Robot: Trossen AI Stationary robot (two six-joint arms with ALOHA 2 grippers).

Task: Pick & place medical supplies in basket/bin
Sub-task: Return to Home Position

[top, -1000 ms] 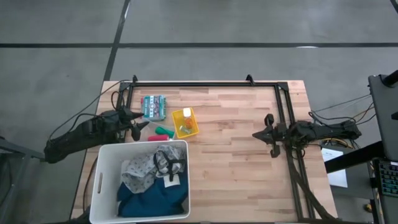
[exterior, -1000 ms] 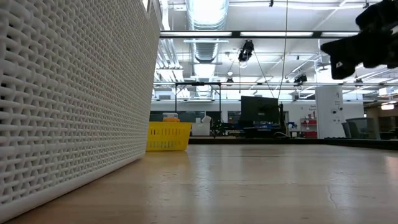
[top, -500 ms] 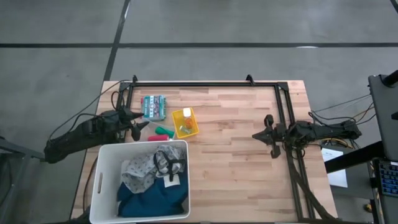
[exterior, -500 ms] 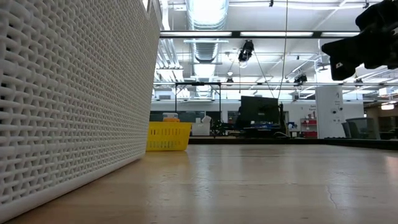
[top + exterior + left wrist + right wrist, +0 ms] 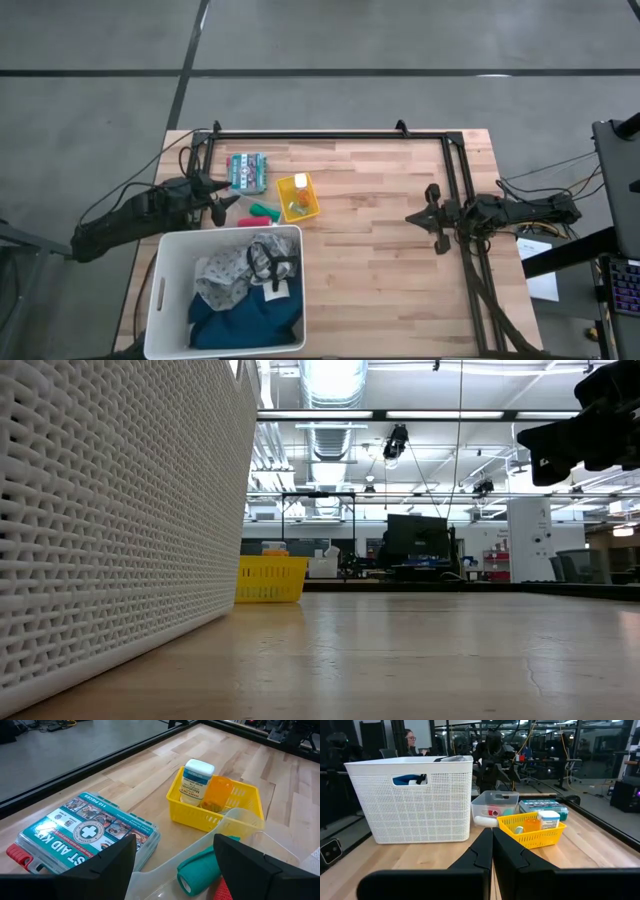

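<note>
The white bin (image 5: 160, 300) stands at the table's near left and holds a blue garment (image 5: 245, 318) and a grey speckled cloth (image 5: 235, 270). Beyond its far rim, a green roll (image 5: 200, 869) and a red item (image 5: 223, 892) lie in a clear tub (image 5: 235, 822). A small yellow basket (image 5: 311, 205) holds a white bottle (image 5: 197, 781) and an orange one (image 5: 218, 791). My left gripper (image 5: 226, 200) hangs open over the clear tub's near end, touching nothing that shows. My right gripper (image 5: 412, 217) is shut and bare at the table's right.
A first aid kit box (image 5: 246, 172) lies at the far left beside the yellow basket. A black frame (image 5: 330, 134) runs along the far edge and down the right side. Bare wood (image 5: 370, 260) stretches between bin and right arm. A person (image 5: 412, 741) sits in the room behind.
</note>
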